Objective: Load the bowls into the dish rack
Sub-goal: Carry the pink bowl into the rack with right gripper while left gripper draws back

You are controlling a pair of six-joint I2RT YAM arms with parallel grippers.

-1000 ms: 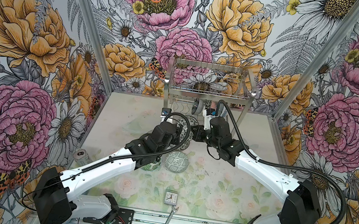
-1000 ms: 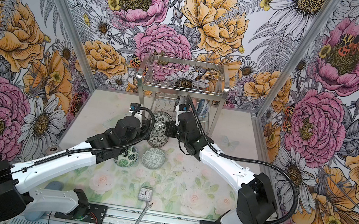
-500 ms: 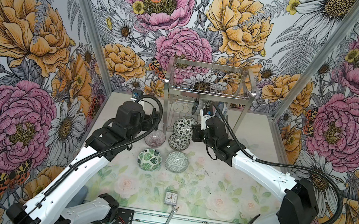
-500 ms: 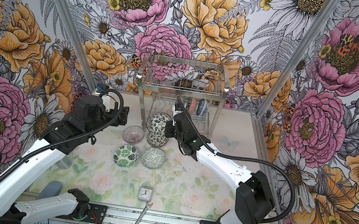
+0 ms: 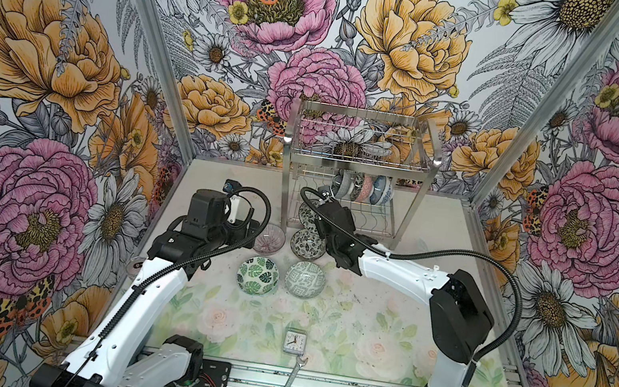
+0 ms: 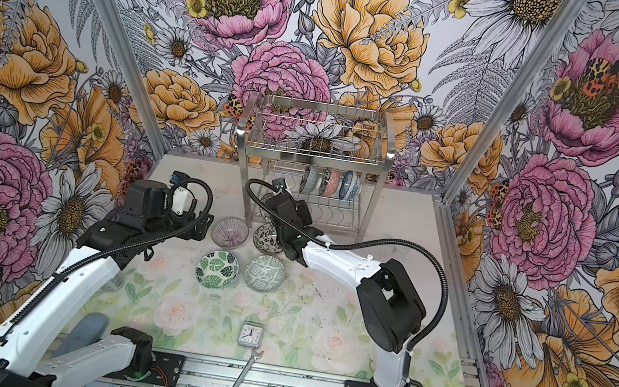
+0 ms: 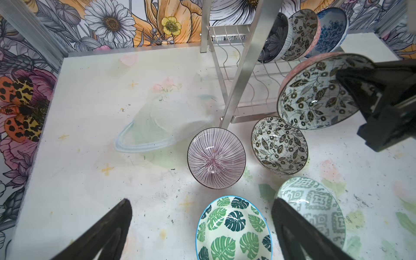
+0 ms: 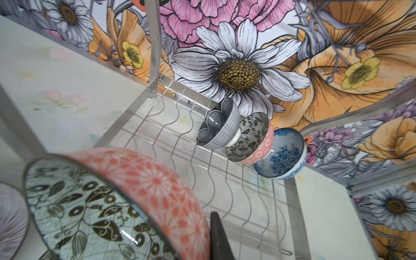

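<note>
The dish rack (image 5: 359,160) stands at the back, with three bowls (image 5: 363,186) on edge in its lower tier (image 8: 225,180). My right gripper (image 5: 318,221) is shut on the rim of a bowl (image 8: 101,202), pink outside and black-white floral inside, held tilted in front of the rack's left leg. On the table lie a pink striped bowl (image 7: 216,157), a black floral bowl (image 7: 279,145), a green leaf bowl (image 7: 231,229) and a grey-green geometric bowl (image 7: 315,202). My left gripper (image 7: 201,201) is open and empty to the left of the striped bowl.
A small white clock (image 5: 295,341) and a wrench (image 5: 288,385) lie near the front rail. The rack's legs (image 7: 240,74) stand close to the striped bowl. Flowered walls close in the back and both sides.
My left gripper has opened and its arm has swung back to the left, uncovering the pink striped bowl. My right gripper has shifted slightly toward the rack with its bowl.
</note>
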